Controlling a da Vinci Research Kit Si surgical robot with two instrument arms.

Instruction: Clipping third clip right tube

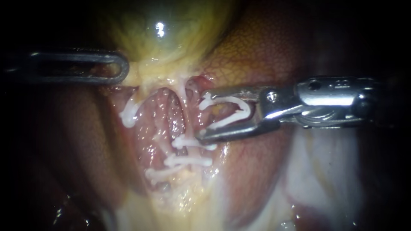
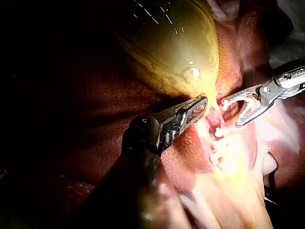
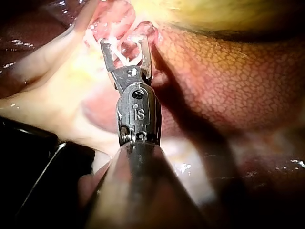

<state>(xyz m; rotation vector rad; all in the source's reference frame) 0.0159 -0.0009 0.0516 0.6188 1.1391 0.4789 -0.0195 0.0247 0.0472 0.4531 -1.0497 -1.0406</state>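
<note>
An open clip [image 1: 227,112], white and V-shaped with its mouth facing left, sits in the spread jaws of the right instrument [image 1: 203,116], one leg lying along each jaw. Its mouth lies just right of the right tube [image 1: 185,100], a thin pale strand running from far to near. Nearer on that tube, two closed white clips [image 1: 192,143] lie crosswise, close together.

The left instrument [image 1: 123,68] is barring upper left, the right instrument [image 1: 200,119], gripping a clip [image 1: 222,100], filling centre right. Lower right is lying open.
</note>
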